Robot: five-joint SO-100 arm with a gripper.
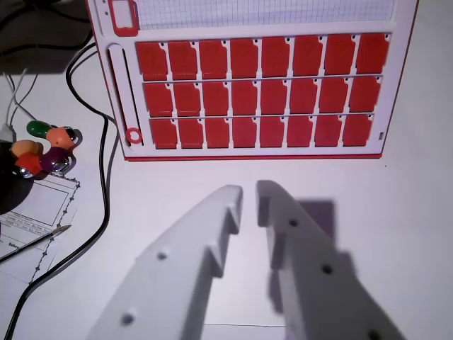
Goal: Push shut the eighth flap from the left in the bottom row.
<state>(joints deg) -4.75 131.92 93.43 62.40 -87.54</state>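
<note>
A red-and-white flap board [120,106] lies on the white table in the upper half of the wrist view. It carries three rows of red flaps. The eighth flap from the left in the bottom row [357,130] is the last one at the wrist view's right. From here it looks as flat as its neighbours. My gripper [249,195] hovers below the board's near edge, roughly under the row's middle and apart from the board. Its white fingers [212,234] are drawn nearly together, with only a narrow slit at the tips and nothing between them.
A black cable [105,163] runs down the wrist view's left beside the board. Farther left are a cluster of coloured beads [46,147], a printed sheet [32,219] and a thin pen [35,241]. Bare white table [396,212] lies below the board.
</note>
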